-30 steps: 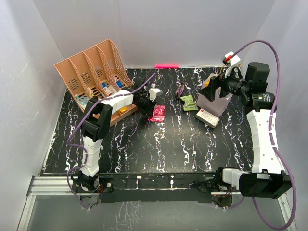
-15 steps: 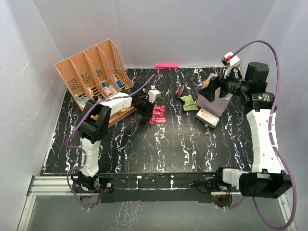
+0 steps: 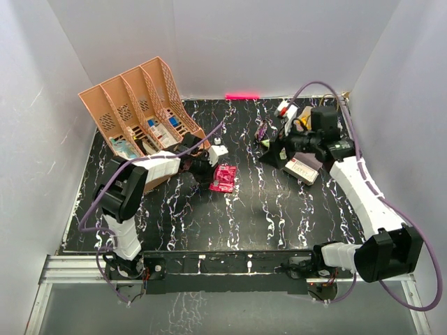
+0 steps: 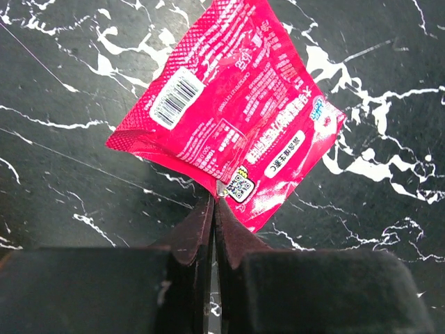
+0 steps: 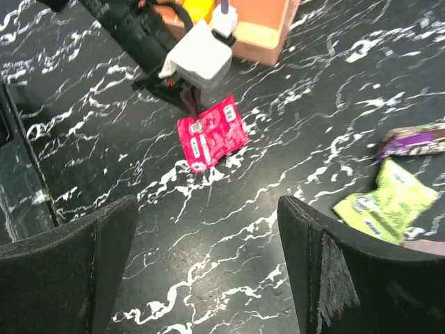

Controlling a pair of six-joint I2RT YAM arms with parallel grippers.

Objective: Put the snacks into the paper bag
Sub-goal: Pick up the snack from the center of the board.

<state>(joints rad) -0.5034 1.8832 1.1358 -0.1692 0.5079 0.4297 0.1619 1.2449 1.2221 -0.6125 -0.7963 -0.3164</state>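
The left gripper point(image 4: 214, 206) has its 2 fingers pressed fully together on the near edge of a pink snack packet point(image 4: 229, 118). The packet spreads away from the fingertips, with its barcode towards the left, over the black white-veined tabletop point(image 4: 62, 181); whether it is lifted off that surface cannot be told. The right gripper point(image 5: 205, 209) hangs with its 2 fingers point(image 5: 69, 271) spread wide and nothing between them, only bare tabletop under the gap. Beyond that gap is the pink packet, then the left arm's white camera housing point(image 5: 198, 59) just past it, and farthest the peach slotted organiser point(image 5: 261, 31). Outside the right-hand finger sits a lime-green packet point(image 5: 386, 205), and just beyond it a purple packet point(image 5: 414, 139).
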